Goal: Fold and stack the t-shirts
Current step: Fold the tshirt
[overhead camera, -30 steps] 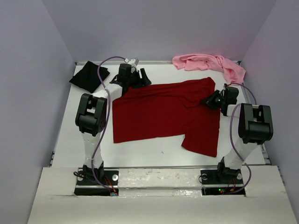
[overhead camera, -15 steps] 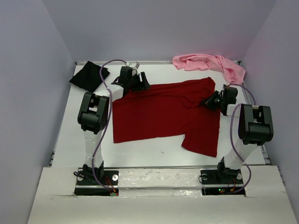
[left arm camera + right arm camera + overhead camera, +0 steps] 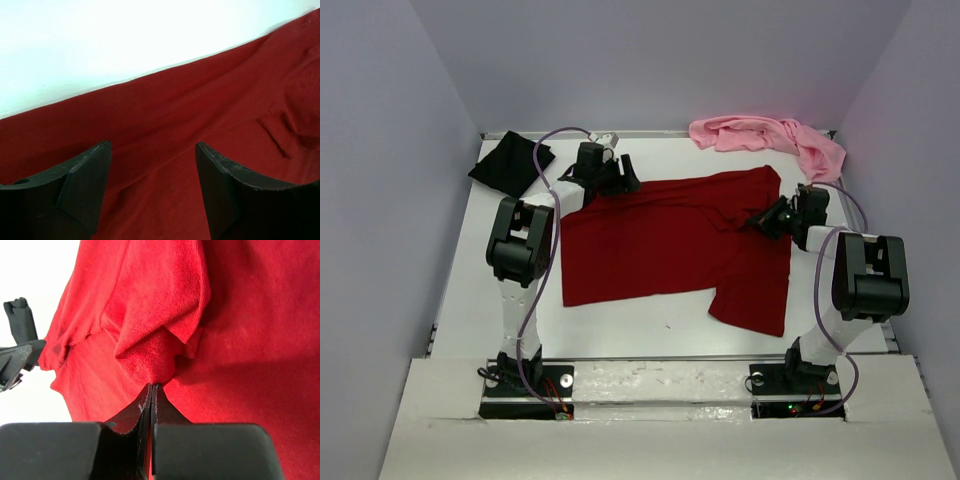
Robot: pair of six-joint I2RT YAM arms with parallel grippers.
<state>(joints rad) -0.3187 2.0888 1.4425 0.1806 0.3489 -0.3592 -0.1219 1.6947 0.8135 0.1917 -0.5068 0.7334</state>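
- The dark red t-shirt (image 3: 670,245) lies spread across the middle of the white desk (image 3: 650,330), mostly flat, with one part reaching toward the near right.
- The right gripper (image 3: 151,386) is closed on a pinched ridge of the dark red t-shirt's cloth near its right edge, and folds bunch up just beyond its tips.
- The left gripper (image 3: 152,152) hangs over the shirt's far left edge with its jaws wide apart and red cloth showing between them. Whether it touches the cloth cannot be told.
- The black t-shirt (image 3: 510,162) lies folded at the desk's far left corner, apart from the red one.
- The light pink t-shirt (image 3: 770,138) lies bunched along the far right edge.
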